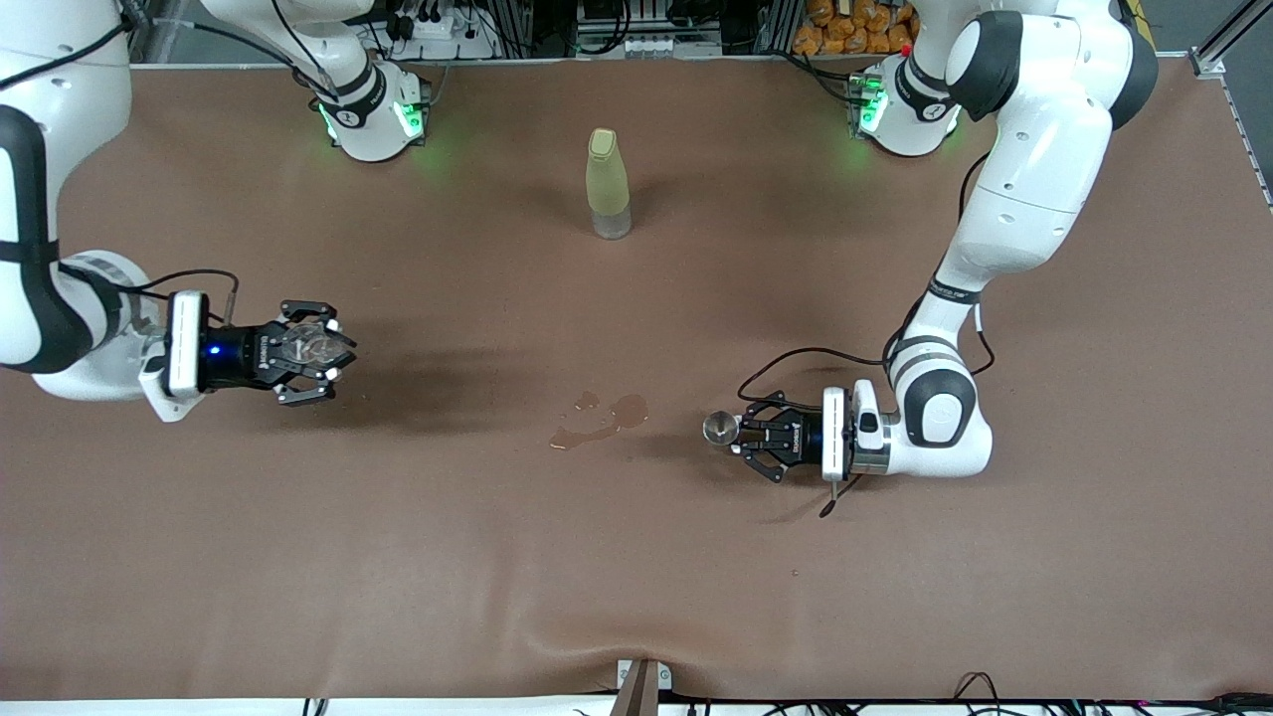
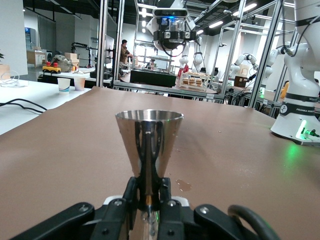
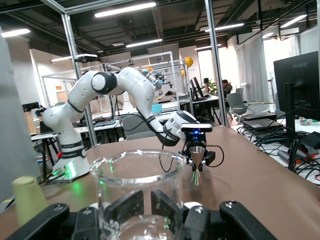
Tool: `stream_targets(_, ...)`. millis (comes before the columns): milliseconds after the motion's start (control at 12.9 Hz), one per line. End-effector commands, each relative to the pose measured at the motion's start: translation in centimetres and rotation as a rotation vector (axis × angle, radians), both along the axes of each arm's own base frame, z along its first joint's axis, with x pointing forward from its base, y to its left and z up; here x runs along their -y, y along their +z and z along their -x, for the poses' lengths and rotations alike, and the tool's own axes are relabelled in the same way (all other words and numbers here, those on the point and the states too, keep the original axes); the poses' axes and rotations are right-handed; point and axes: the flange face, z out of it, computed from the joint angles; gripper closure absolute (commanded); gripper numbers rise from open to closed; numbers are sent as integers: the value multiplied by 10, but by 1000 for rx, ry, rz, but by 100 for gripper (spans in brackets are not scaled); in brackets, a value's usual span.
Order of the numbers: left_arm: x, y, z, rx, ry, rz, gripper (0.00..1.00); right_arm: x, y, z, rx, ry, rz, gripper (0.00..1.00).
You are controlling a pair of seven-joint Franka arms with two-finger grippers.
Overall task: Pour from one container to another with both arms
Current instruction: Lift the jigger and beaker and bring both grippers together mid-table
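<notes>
My right gripper (image 1: 328, 350) is shut on a clear glass beaker (image 1: 310, 348), held upright over the right arm's end of the table. In the right wrist view the beaker (image 3: 135, 185) fills the foreground, and the fingers (image 3: 127, 205) show through its glass. My left gripper (image 1: 736, 431) is shut on a small steel cone-shaped cup (image 1: 721, 428), low over the table toward the left arm's end. In the left wrist view the cup (image 2: 149, 145) stands upright, mouth up, clamped in my left gripper (image 2: 148, 189). The two grippers face each other, well apart.
A yellow-green bottle (image 1: 608, 184) with its cap on stands upright on the brown table (image 1: 636, 577), midway between the arms' bases. A small wet spill (image 1: 602, 418) lies on the table between the grippers, nearer the steel cup.
</notes>
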Motion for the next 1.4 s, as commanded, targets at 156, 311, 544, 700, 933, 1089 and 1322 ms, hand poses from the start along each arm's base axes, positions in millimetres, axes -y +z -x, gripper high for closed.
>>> stream_targets(156,8,10,2,65,0,-16,100,-51,23,14,-26,-58,-13,100)
stream_targets(311,20,12,4,113,-12,-16,100,-76,27,16,-22,-76,-18,100)
stream_targets(544,45,17,8,149,-29,-21,100,-111,25,18,-41,-69,-16,100)
stream_targets(700,65,13,14,156,-14,-48,100,-137,21,24,-51,-52,-10,100)
stream_targets(933,123,-9,41,165,51,2,100,-169,12,32,-76,-57,-15,100)
stream_targets(1089,139,-20,49,221,94,-14,100,-192,5,40,-94,-66,-18,100)
stream_targets(1322,166,-20,62,234,100,-75,100,-219,-2,48,-106,-81,-23,100)
